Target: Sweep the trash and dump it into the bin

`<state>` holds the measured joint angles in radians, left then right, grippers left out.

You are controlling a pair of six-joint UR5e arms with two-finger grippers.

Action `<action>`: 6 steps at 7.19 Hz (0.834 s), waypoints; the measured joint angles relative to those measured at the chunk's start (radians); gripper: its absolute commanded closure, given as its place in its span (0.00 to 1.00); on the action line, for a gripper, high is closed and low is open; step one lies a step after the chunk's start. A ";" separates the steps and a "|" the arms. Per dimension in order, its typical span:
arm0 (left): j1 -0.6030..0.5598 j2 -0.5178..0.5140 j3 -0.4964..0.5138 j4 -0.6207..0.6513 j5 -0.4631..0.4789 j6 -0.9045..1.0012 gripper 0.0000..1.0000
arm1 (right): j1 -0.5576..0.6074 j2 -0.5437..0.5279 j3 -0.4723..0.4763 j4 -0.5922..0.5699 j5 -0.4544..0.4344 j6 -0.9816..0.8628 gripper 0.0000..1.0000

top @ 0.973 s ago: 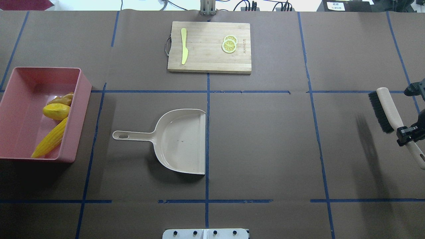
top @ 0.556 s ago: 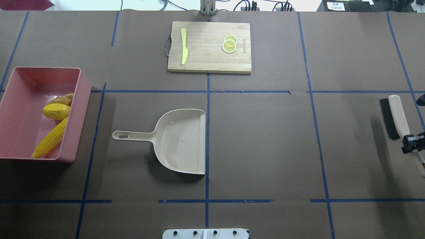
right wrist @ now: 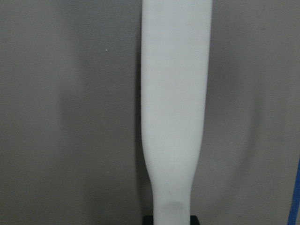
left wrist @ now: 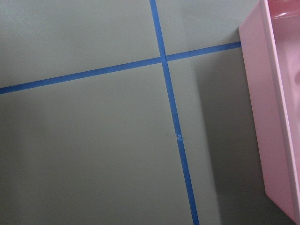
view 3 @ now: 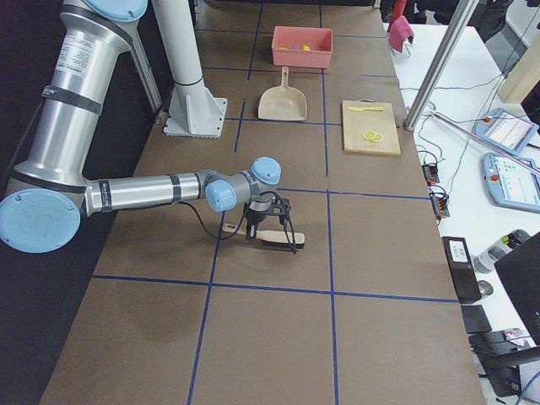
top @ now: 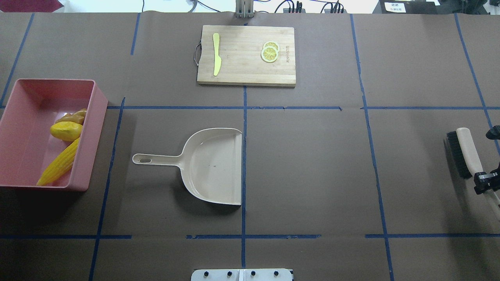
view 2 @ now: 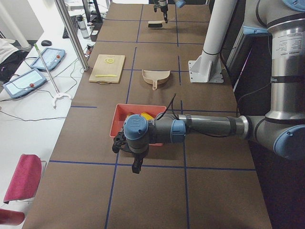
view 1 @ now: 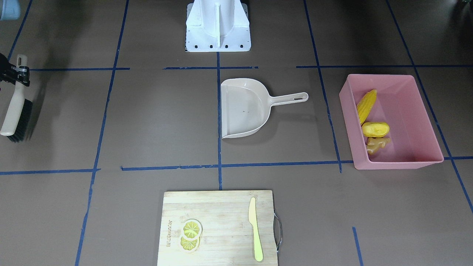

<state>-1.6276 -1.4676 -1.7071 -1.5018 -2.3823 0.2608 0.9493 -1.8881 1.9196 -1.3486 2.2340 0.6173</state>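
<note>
The corn cob [top: 58,162], the potato-like lump [top: 66,130] and the ginger root [top: 74,116] lie inside the pink bin [top: 97,132] at the table's left. The beige dustpan [top: 215,168] lies empty at the centre. My right gripper [top: 484,182] is shut on the handle of a black-bristled brush [top: 465,152] at the right edge, low over the table. The handle fills the right wrist view [right wrist: 176,117]. My left gripper [view 2: 137,167] shows only in the exterior left view, beside the bin; I cannot tell whether it is open. The left wrist view shows the bin's wall [left wrist: 272,117].
A wooden cutting board [top: 242,58] at the far middle carries a pale yellow knife [top: 216,54] and lemon slices [top: 270,52]. The robot's base plate [top: 242,275] is at the near edge. Blue tape lines cross the brown table cover.
My right gripper has carried the brush further right and toward the near edge, and lower: its shadow has closed up against it. The bin, trash and dustpan have not moved.
</note>
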 measured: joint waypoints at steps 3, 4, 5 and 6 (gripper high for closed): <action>0.000 0.000 0.001 0.000 0.000 0.000 0.00 | 0.000 0.005 0.006 0.007 0.023 -0.027 0.00; 0.000 0.000 0.001 0.000 0.000 0.000 0.00 | 0.025 0.005 0.031 0.005 0.042 -0.043 0.00; 0.000 0.001 0.000 0.000 0.001 0.000 0.00 | 0.077 0.003 0.056 -0.002 0.058 -0.087 0.00; 0.000 0.006 0.000 -0.001 0.003 0.000 0.00 | 0.144 0.002 0.068 -0.023 0.075 -0.179 0.00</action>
<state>-1.6276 -1.4615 -1.7071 -1.5031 -2.3792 0.2608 1.0931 -1.8863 1.9880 -1.3714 2.3088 0.4386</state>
